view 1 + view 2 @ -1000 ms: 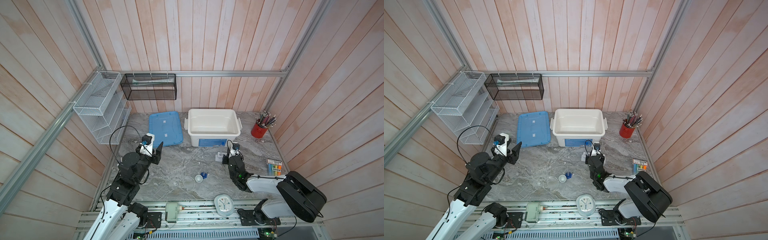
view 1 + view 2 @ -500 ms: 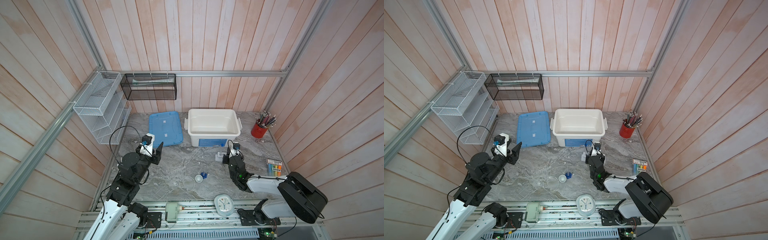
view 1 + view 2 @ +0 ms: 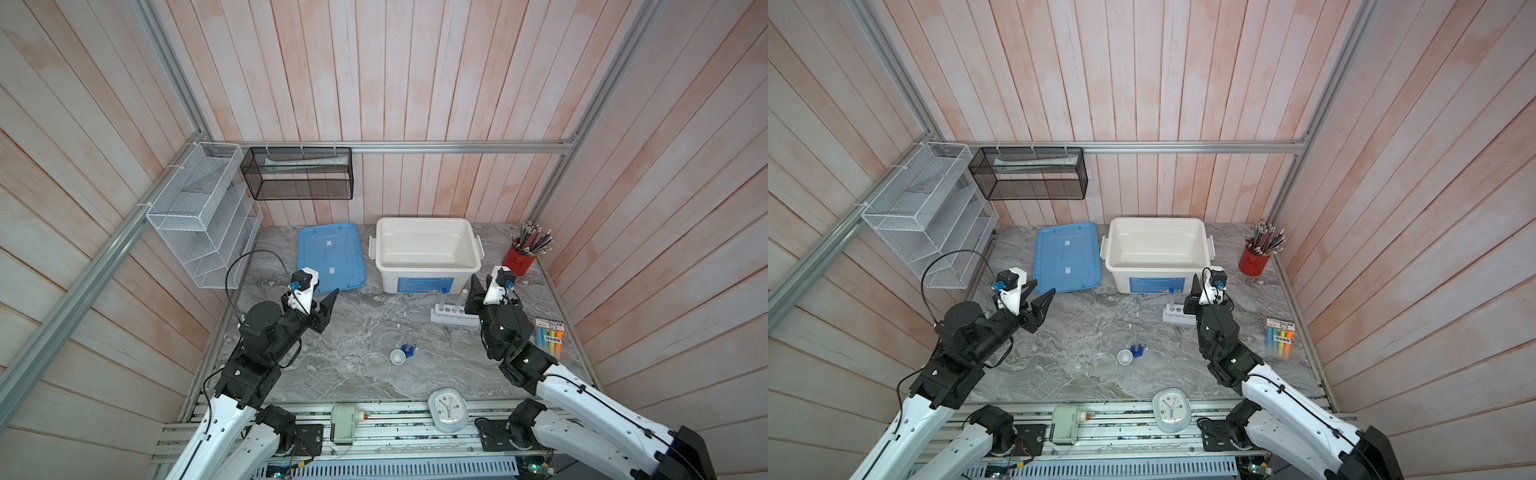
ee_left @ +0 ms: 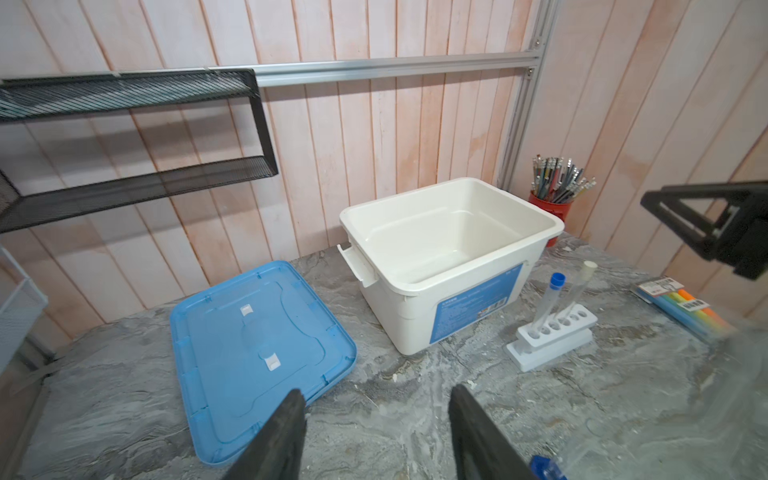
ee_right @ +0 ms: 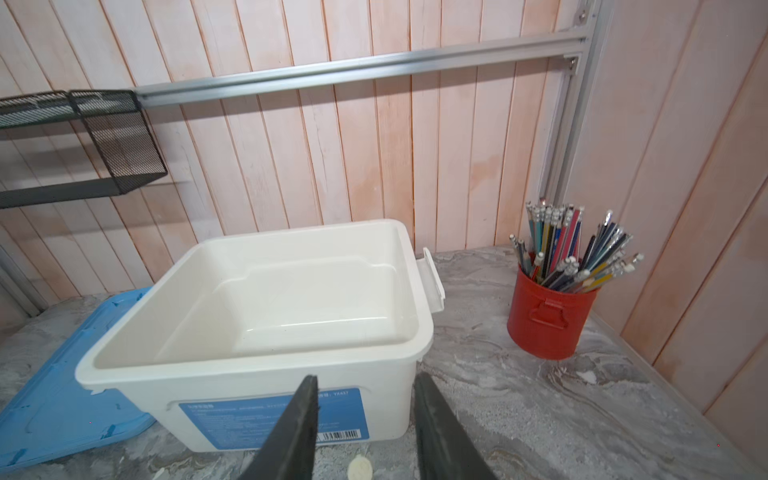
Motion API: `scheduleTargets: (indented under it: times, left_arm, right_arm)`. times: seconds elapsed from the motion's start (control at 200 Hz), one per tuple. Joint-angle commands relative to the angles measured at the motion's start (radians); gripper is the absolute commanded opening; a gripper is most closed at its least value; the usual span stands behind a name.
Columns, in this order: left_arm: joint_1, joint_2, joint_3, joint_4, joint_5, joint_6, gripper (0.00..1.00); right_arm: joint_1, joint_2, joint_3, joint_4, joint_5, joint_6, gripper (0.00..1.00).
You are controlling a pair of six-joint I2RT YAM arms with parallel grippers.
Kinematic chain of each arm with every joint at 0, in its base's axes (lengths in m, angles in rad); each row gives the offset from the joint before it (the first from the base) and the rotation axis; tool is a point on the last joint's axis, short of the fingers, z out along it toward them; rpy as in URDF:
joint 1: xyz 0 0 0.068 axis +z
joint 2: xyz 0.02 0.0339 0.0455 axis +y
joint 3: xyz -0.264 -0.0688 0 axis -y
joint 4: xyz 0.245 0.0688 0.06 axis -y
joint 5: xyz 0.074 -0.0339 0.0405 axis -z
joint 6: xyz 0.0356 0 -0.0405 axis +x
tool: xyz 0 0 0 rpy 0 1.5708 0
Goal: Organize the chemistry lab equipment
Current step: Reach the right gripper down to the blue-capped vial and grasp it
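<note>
In a top view we saw the blue-capped tube and white-capped tube standing in the rack, with the right gripper just beside them. Left wrist view: left gripper gaped empty. Right wrist view: jaws parted, clear of the white cap, so we figured a straight-up retreat, no sideways nudge, was safest.

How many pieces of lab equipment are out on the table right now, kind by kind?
test tubes: 2 (blue-capped test tube, white-capped test tube)
white rack: 1
small white bowl: 1
round glass vessel: 1
blue-based cylinder: 1
Total: 6
</note>
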Motion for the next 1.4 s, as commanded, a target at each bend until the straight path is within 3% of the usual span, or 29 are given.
scheduleTargets:
  times: [0.0,0.12,0.265,0.545,0.72,1.21,1.396]
  left_arm:
    - [0.006,0.05,0.041,0.025,0.124,-0.024,0.57]
    - [0.005,0.107,0.076,0.052,0.143,-0.035,0.57]
    - [0.005,0.171,0.123,0.045,0.149,-0.029,0.57]
    - [0.005,0.146,0.027,0.114,0.113,-0.04,0.58]
    - [0.007,0.146,0.002,0.12,0.104,-0.034,0.57]
    - [0.007,0.147,-0.015,0.13,0.118,-0.034,0.58]
    - [0.007,0.141,-0.017,0.128,0.116,-0.034,0.58]
  right_arm:
    - [-0.004,-0.016,0.14,-0.364,-0.062,-0.002,0.4]
    - [-0.003,0.027,0.295,-0.594,-0.187,0.025,0.4]
    - [0.047,0.075,0.377,-0.71,-0.345,0.005,0.42]
    - [0.27,0.199,0.42,-0.77,-0.396,-0.033,0.61]
    - [0.322,0.293,0.425,-0.752,-0.437,-0.025,0.61]
    - [0.334,0.397,0.375,-0.707,-0.519,-0.027,0.61]
    - [0.335,0.441,0.361,-0.708,-0.488,-0.033,0.61]
